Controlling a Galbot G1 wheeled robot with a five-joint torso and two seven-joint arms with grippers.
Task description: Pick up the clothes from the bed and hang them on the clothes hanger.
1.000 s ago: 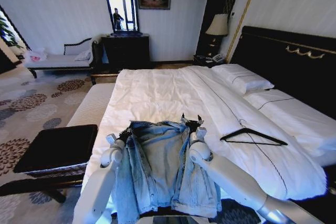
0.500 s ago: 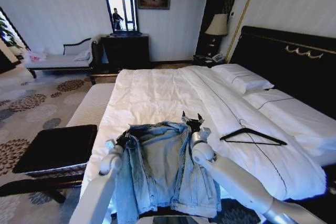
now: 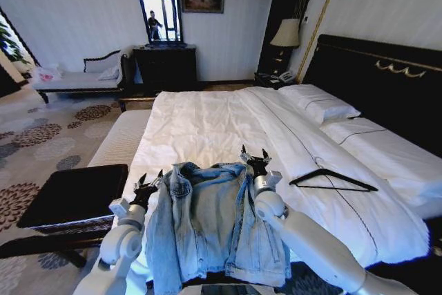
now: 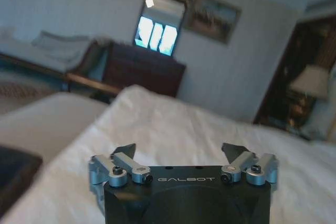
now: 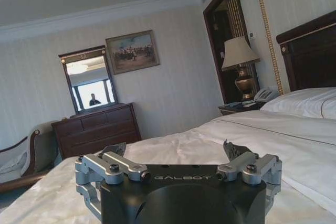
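The light blue denim clothes [image 3: 210, 222] lie spread at the foot of the bed [image 3: 207, 119], collar toward the dresser wall, hem hanging over the near edge. My left gripper [image 3: 147, 183] is open, just off the jacket's left shoulder and not touching it. My right gripper [image 3: 254, 159] is open at the jacket's right shoulder, fingers pointing across the bed. Both wrist views show open jaws, left gripper [image 4: 180, 150] and right gripper [image 5: 173, 149], with nothing between them. The black clothes hanger [image 3: 333, 179] lies flat on the sheet to the right of the jacket.
A dark bench [image 3: 76, 195] stands left of the bed's foot, with a pale padded bench [image 3: 121, 136] beyond it. A dark dresser with mirror [image 3: 164, 67] and a chaise [image 3: 76, 79] line the far wall. Pillows [image 3: 318, 101] and a bedside lamp [image 3: 286, 32] are at the right.
My left gripper has let go of the jacket's left shoulder and drawn back to the left. The jacket has settled onto the bed. The right gripper has stayed at the right shoulder.
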